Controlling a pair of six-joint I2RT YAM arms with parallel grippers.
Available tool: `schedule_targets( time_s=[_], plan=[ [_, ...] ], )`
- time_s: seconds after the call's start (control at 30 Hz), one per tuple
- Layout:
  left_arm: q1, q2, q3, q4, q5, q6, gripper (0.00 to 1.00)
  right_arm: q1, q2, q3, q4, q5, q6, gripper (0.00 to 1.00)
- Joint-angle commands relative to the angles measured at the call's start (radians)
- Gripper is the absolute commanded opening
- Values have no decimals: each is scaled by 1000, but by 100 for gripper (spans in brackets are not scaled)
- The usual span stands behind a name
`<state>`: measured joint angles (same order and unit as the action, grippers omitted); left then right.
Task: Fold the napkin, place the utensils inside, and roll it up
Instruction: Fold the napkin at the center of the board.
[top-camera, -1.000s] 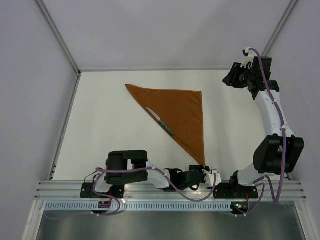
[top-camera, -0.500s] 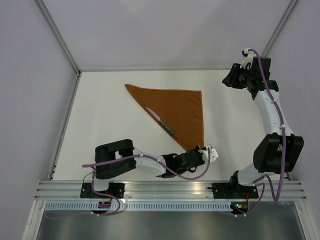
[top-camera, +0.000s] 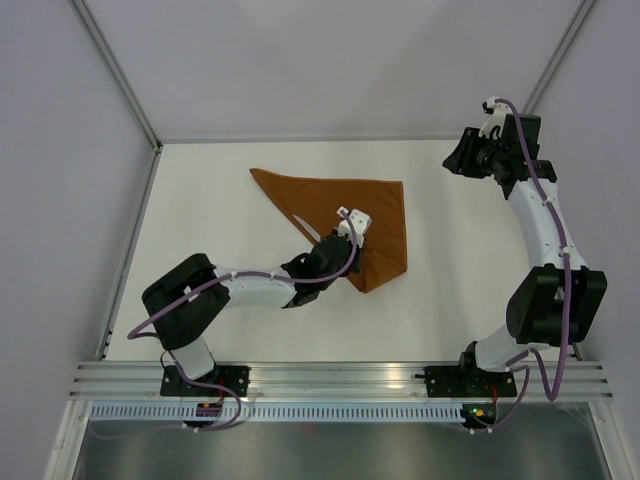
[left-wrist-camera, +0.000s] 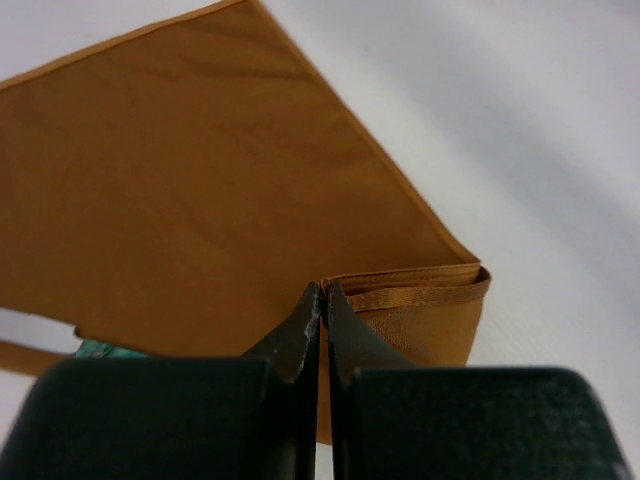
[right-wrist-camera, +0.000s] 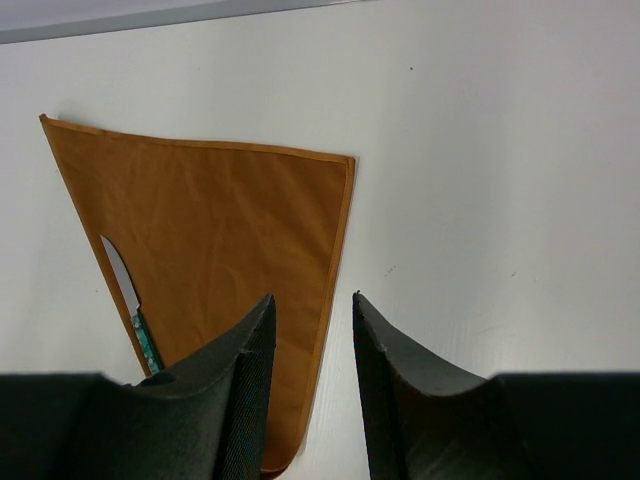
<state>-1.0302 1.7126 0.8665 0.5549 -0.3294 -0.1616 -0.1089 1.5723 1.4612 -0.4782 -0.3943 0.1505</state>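
Note:
The rust-orange napkin (top-camera: 375, 205) lies as a triangle mid-table, its near tip doubled back into a fold (top-camera: 372, 272). My left gripper (top-camera: 350, 222) is shut on that napkin's corner hem and holds it over the cloth; in the left wrist view the jaws (left-wrist-camera: 322, 292) pinch the hem, with the folded layers (left-wrist-camera: 425, 315) beside them. The utensil (top-camera: 304, 226), a knife with a pale blade and teal handle, lies on the napkin's left edge, its handle hidden by my left arm. The right wrist view shows the knife (right-wrist-camera: 133, 302) and the napkin (right-wrist-camera: 230, 230). My right gripper (top-camera: 458, 158) is open and empty, raised at the far right (right-wrist-camera: 310, 298).
The white table (top-camera: 220, 200) ends at a back wall edge (top-camera: 300, 139) and a metal rail on the left (top-camera: 130, 250). My left arm (top-camera: 250, 288) stretches low across the table's near half. The right arm (top-camera: 545, 240) stands upright along the right side.
My left gripper has carried the napkin's near corner up and to the left, folding the tip back over the cloth. The right arm has not moved.

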Motion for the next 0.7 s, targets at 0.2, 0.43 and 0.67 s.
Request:
schedule_targets(
  time_s=[0.2,0.43,0.67],
  plan=[
    [223,-45,-9,-113,84,-246,2,-5,14,2,9,-32,18,42],
    [364,-18,45,-173,148,-266,2,-5,20,4,4,-43,17,42],
    [441,25,115,-208,193,-263,2,-5,22,2,1,-51,14,42]
  ],
)
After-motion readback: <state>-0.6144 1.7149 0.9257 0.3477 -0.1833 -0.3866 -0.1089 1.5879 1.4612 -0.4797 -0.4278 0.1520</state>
